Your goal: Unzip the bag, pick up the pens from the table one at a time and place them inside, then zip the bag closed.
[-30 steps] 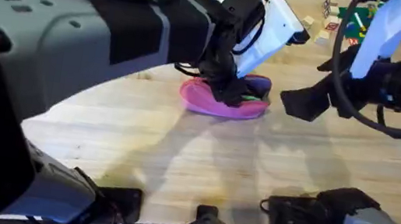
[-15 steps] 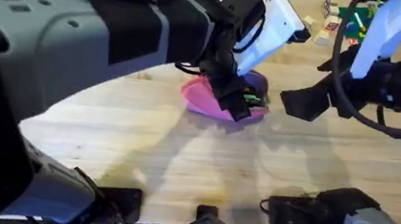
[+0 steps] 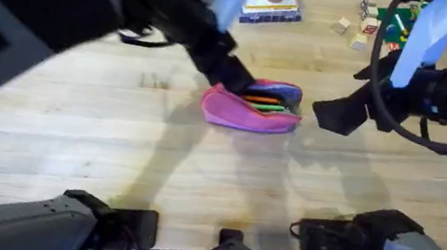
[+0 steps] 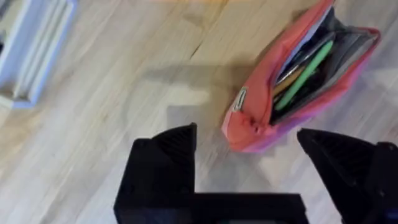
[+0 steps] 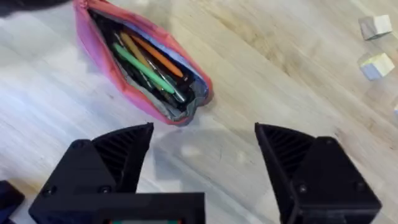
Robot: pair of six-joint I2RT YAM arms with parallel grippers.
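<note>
Your bag lies gaping, long axis left-right; the spread left pincer hovers nearest its left zipper end.

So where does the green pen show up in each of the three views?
Overhead: green pen inside the open pink bag, mid-table.
Left wrist: green pen in the bag's mouth, upper right.
Right wrist: green pen in the bag, upper left.
Shared landmark: the bag's orange-red zipper edge.

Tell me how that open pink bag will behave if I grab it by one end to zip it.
The bag looks like soft fabric, so it would probably sag and fold rather than stay stiff. Its mouth gapes with pens loose inside; tilting it may spill them. On the smooth table it could slide when pulled.
</note>
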